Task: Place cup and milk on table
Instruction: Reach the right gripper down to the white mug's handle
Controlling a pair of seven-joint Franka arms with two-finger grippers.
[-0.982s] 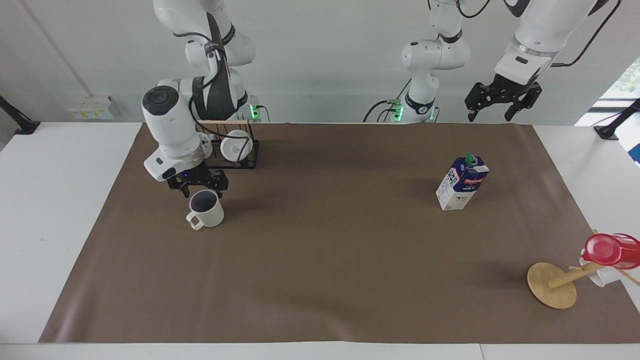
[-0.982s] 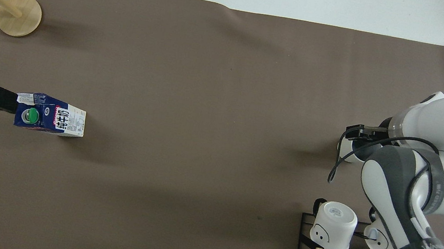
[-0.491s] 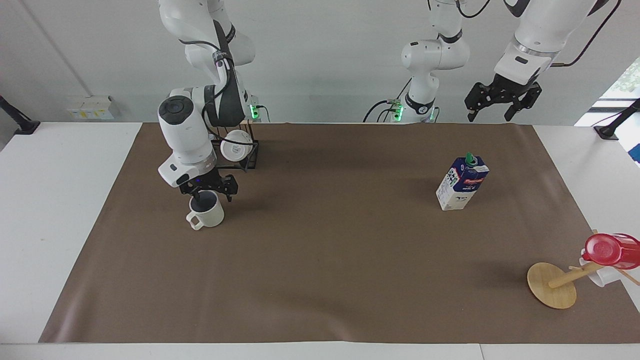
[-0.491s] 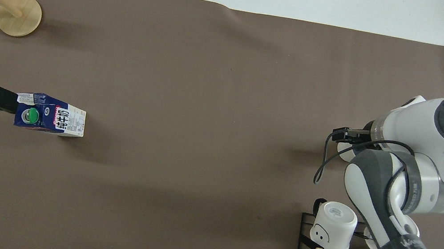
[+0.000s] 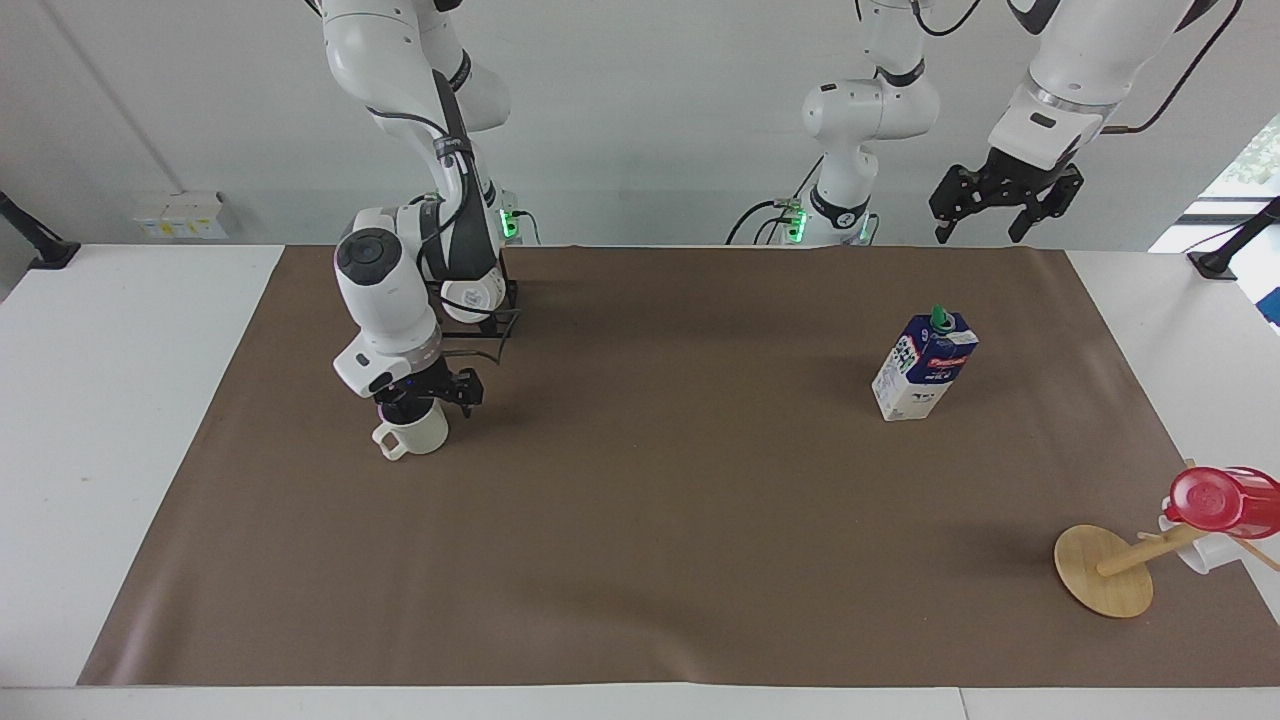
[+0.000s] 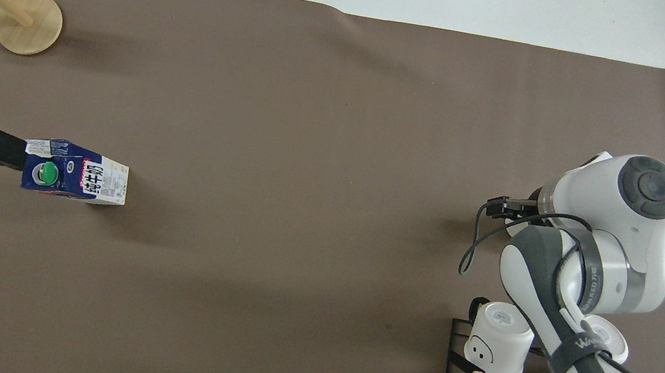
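The cream ribbed cup (image 5: 415, 435) stands upright on the brown mat (image 5: 640, 500) of the table (image 5: 120, 400), toward the right arm's end, handle pointing toward that end. My right gripper (image 5: 428, 393) is down at the cup's rim, fingers apart, one finger seemingly inside. In the overhead view the right arm hides most of the cup (image 6: 511, 228), with the right gripper (image 6: 504, 208) over it. The milk (image 5: 923, 367) carton stands upright on the mat toward the left arm's end and also shows in the overhead view (image 6: 78, 180). My left gripper (image 5: 982, 238) hangs open, high in the air, waiting.
A black wire rack (image 5: 495, 330) with two white mugs (image 6: 499, 339) stands nearer to the robots than the cup. A wooden mug tree (image 5: 1103, 570) with a red cup (image 5: 1222, 500) and a white mug stands at the mat's corner farthest from the robots, at the left arm's end.
My right gripper has come down from above the cup to its rim, and the right arm's elbow has drawn back toward its base. The cup, milk and left arm have not moved.
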